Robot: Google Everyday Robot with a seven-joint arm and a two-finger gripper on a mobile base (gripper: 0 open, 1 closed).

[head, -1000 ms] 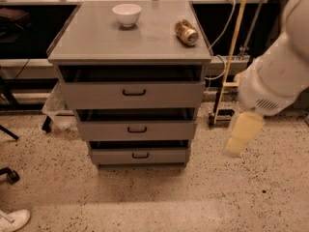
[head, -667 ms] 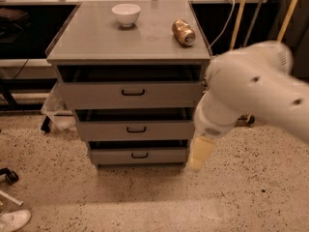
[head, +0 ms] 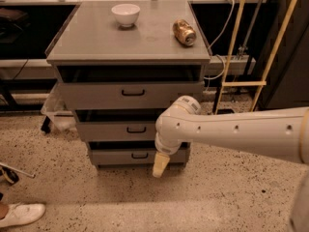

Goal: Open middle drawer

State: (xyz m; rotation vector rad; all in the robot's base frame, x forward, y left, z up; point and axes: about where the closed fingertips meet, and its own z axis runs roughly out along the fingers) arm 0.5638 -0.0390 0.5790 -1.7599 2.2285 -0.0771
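Observation:
The grey cabinet (head: 96,47) has three drawers stacked one above the other. The middle drawer (head: 111,131) has a low grey front with a small black handle (head: 136,129) at its centre, and it looks closed. My white arm (head: 231,132) reaches in from the right across the cabinet's front. My gripper (head: 160,167) is cream-coloured and points down. It hangs in front of the bottom drawer (head: 120,156), below and to the right of the middle drawer's handle and apart from it. The arm's wrist covers the right end of the middle drawer.
A white bowl (head: 125,13) and a brown can (head: 184,32) lying on its side sit on the cabinet top. A clear plastic bin (head: 53,112) stands left of the cabinet. A yellow frame (head: 241,83) and cables are at the right. A white shoe (head: 21,212) shows at the lower left.
My arm has swung from the right side leftward across the cabinet's front. The gripper now hangs lower, in front of the bottom drawer. The drawers have not moved.

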